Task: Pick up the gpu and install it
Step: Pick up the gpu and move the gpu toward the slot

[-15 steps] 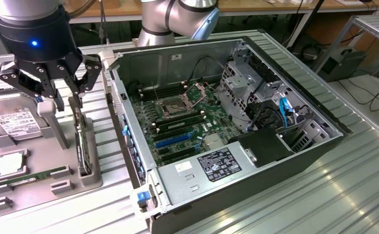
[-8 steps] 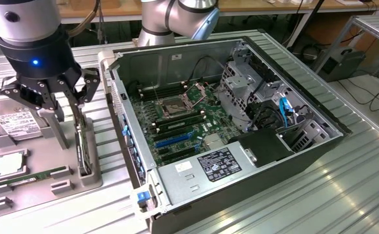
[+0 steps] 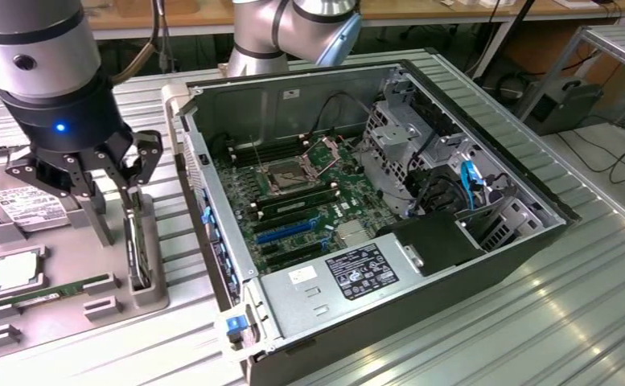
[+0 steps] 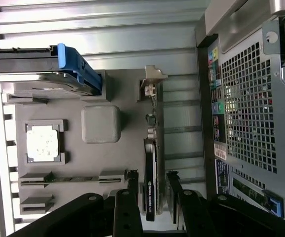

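Gripper [image 3: 119, 223] [image 4: 152, 175] is open, one finger on each side of the gpu [image 3: 137, 241] [image 4: 150, 197]. The wrist view shows a gap on both sides, so no contact. The gpu stands on edge in a slot of the grey tray [image 3: 76, 310] [image 4: 182, 118], beside the open computer case [image 3: 398, 201] [image 4: 251, 98]. Its lower edge is sunk in the slot. In the exterior view a finger covers the card's upper part. Its silver bracket [image 4: 153, 81] points away from the gripper. Also on the tray: memory stick [image 3: 49, 291] [image 4: 73, 179], CPU [image 3: 17, 269] [image 4: 43, 142], and hard drive [image 3: 22, 211], partly hidden behind the arm. The motherboard [image 3: 290, 185] is exposed, its slots clearly visible.
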